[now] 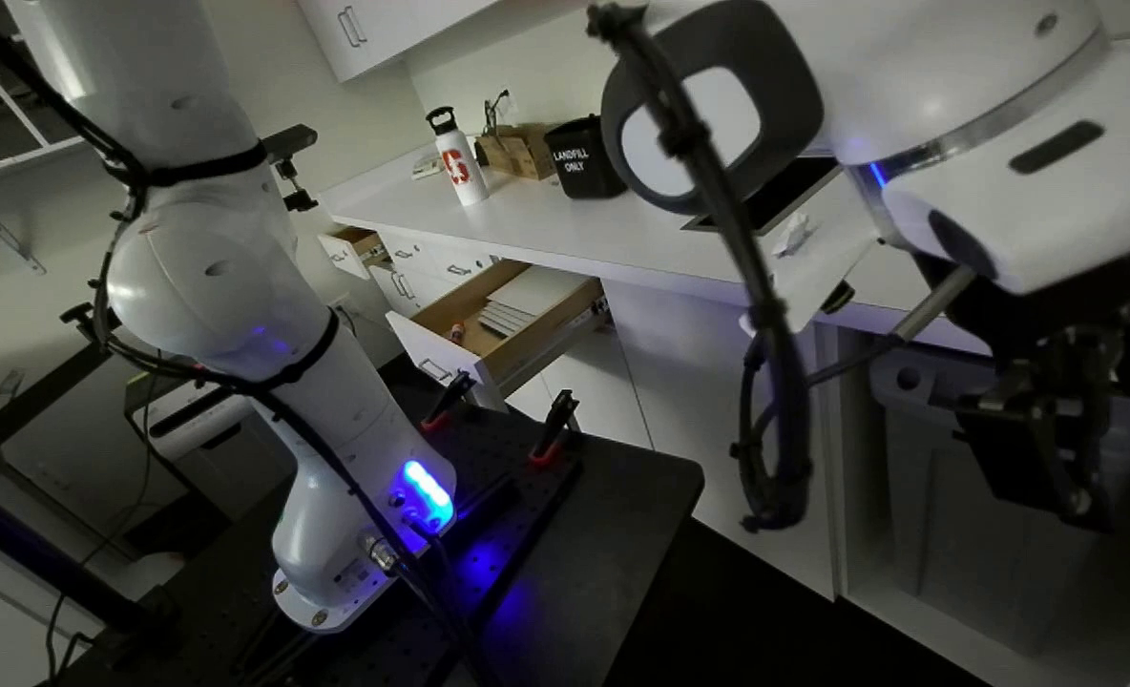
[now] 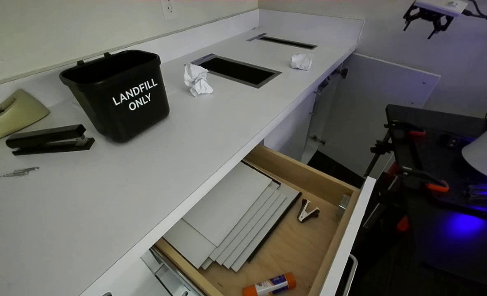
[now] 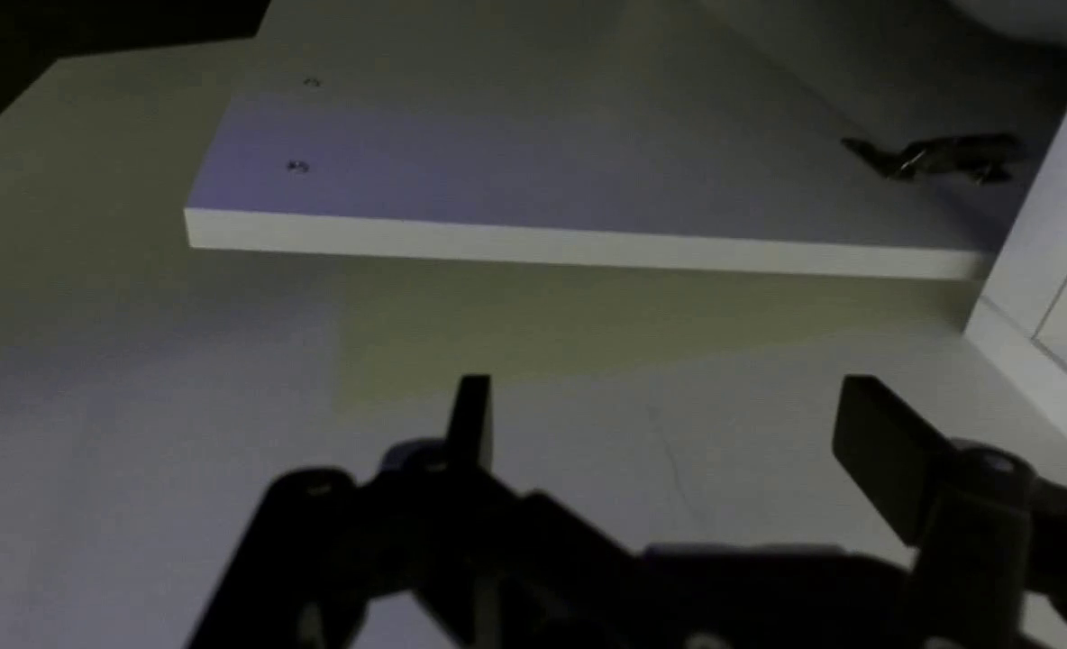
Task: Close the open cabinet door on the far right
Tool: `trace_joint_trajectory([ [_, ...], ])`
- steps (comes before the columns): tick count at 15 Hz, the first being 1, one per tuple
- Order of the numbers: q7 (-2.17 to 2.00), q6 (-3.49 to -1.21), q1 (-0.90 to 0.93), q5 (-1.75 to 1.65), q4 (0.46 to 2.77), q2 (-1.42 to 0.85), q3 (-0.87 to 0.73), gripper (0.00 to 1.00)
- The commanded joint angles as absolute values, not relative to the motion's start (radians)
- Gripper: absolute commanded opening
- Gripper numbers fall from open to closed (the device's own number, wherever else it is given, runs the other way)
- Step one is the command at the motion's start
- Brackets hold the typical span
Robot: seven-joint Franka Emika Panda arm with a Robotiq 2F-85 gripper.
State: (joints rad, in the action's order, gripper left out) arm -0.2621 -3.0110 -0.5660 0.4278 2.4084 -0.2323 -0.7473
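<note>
Wide-parted hand (image 3: 666, 406) and cabinet door (image 3: 588, 180) beyond share the wrist view; only an exterior view shows the bottle (image 1: 460, 167).

White arm (image 1: 217, 296), black cable (image 1: 183, 369), fingers (image 3: 889, 460) apparently black.

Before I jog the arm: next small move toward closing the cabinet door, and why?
I'd probably ease the open gripper down on the wall side of the cabinet door, ready to push. The door stands swung out; in an exterior view the gripper shows above it, and in the wrist view the fingers show against the wall, past the door's edge.
</note>
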Motion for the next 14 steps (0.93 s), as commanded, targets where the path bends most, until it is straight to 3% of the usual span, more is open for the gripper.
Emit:
trace_joint_trajectory([
  [1,-0.387,-3.155,-0.573,0.458,2.381,-0.394,-0.763,0.66],
  [5,-0.508,-3.218,-0.572,0.509,2.334,-0.583,-0.817,0.34],
  [9,-0.653,-3.129,-0.457,0.565,2.279,-0.811,-0.970,0.03],
  [14,-0.697,-2.952,-0.436,0.499,2.243,-0.872,-0.971,0.00],
])
